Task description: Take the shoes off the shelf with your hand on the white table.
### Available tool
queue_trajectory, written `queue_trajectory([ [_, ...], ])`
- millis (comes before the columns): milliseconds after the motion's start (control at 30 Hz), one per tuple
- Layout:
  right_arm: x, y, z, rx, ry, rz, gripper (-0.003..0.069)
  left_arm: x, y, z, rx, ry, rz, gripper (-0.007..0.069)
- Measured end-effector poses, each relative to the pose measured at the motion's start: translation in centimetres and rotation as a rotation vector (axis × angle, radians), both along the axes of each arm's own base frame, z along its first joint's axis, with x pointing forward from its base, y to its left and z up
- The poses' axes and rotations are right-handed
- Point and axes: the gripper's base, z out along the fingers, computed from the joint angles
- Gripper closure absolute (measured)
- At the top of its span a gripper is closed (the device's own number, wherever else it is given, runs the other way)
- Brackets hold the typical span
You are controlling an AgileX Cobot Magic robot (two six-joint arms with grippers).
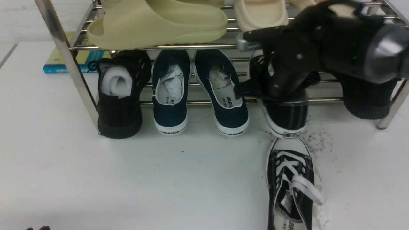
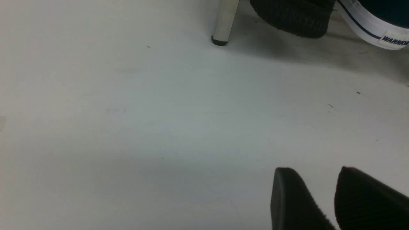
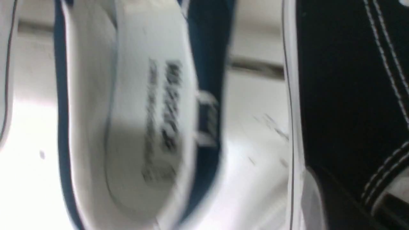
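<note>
Across the front view we see the white table [image 1: 96, 179] filling most of the frame, with grey scuff marks [image 1: 319, 140] towards its right. On it stands the chrome shelf [image 1: 64, 54], its top and right side cut off. The black right arm [image 1: 351, 48] looms over the shelf's right half and hides much of the lower tier. The right gripper [image 1: 238, 67] points leftward with its two fingers closed together, and we cannot tell whether either touches a shoe. Beneath it one canvas sneaker [image 1: 287, 118] rests heel-out on the lower bars, its front hidden by the arm. Its heel is just beside the toe of the other canvas sneaker [image 1: 290, 185], which lies on the table with its heel end cut off. The right wrist view is blurred: we make out only black canvas beside a navy slip-on [image 3: 134, 127]. In the left wrist view the left gripper [image 2: 314, 179] shows just two ribbed fingertips, parted, with table between them.
</note>
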Motion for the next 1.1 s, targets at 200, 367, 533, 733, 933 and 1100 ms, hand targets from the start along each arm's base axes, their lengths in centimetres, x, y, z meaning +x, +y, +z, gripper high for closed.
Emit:
queue_trajectory([
  [200,-3.6,-2.7,4.7,-0.071,0.051,0.002,0.0659,0.0,0.0,0.0,0.0,0.0,0.0,0.0383],
  [367,-6.1,-4.2,7.3,-0.092,0.084,0.035,0.0659,0.0,0.0,0.0,0.0,0.0,0.0,0.0383],
  [533,-8.5,-5.1,8.7,-0.036,0.08,0.105,0.0657,0.0,0.0,0.0,0.0,0.0,0.0,0.0383],
  [733,-14.1,-7.3,8.6,0.081,0.145,0.144,0.0655,0.0,0.0,0.0,0.0,0.0,0.0,0.0383],
  [933,-18.3,-7.4,6.8,0.237,0.244,0.199,0.0655,0.0,0.0,0.0,0.0,0.0,0.0,0.0383],
  [1100,-21.6,-3.0,6.1,0.406,0.276,0.39,0.0652,0.0,0.0,0.0,0.0,0.0,0.0,0.0383],
])
